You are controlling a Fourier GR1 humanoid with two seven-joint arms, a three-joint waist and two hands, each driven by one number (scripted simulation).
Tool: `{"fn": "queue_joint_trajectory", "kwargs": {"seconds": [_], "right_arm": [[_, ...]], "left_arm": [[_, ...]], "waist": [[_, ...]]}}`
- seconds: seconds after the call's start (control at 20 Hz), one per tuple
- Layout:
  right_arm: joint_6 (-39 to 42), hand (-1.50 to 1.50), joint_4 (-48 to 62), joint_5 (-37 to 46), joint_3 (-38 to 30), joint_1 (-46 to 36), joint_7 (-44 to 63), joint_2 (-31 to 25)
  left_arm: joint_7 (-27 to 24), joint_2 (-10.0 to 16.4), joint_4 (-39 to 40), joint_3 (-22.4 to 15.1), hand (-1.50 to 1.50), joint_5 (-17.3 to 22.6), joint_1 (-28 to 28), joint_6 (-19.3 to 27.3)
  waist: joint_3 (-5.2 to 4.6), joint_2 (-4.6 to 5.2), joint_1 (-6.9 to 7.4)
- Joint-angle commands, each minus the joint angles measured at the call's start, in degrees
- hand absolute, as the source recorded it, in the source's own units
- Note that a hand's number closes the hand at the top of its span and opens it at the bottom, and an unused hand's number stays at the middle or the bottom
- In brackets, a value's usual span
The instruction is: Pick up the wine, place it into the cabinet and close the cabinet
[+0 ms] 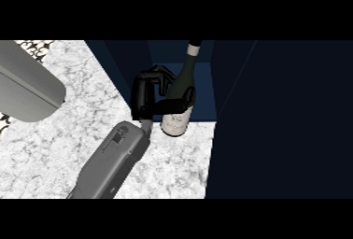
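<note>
Left robot hand (144, 93): fingers and thumb curled round dark glass wine bottle with pale label (183, 79). Bottle at edge of white marbled worktop (69, 140), neck inside open dark blue cabinet (207, 88).

left forearm (114, 158) extended | left robot hand (143, 95) curled round wine (183, 80)

Bottle label (174, 123): print too small for you to read.
Grey object (27, 84): cut by your view's left edge.
</note>
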Motion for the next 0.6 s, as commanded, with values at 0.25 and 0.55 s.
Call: {"fn": "queue_joint_trajectory", "kwargs": {"seconds": [0.25,0.55], "right_arm": [[-0.04,-1.5,-4.75,-1.67,2.05,3.23,-1.22,1.6],[0.17,-1.5,-4.43,-7.78,-4.82,-0.09,1.97,-1.1]], "left_arm": [[-2.12,-0.19,11.17,1.34,1.5,5.98,-7.19,-1.56],[-6.02,-0.2,21.92,3.53,1.5,7.53,-12.72,-2.95]], "waist": [[0.0,0.07,-0.41],[0.0,0.26,-0.97]]}}
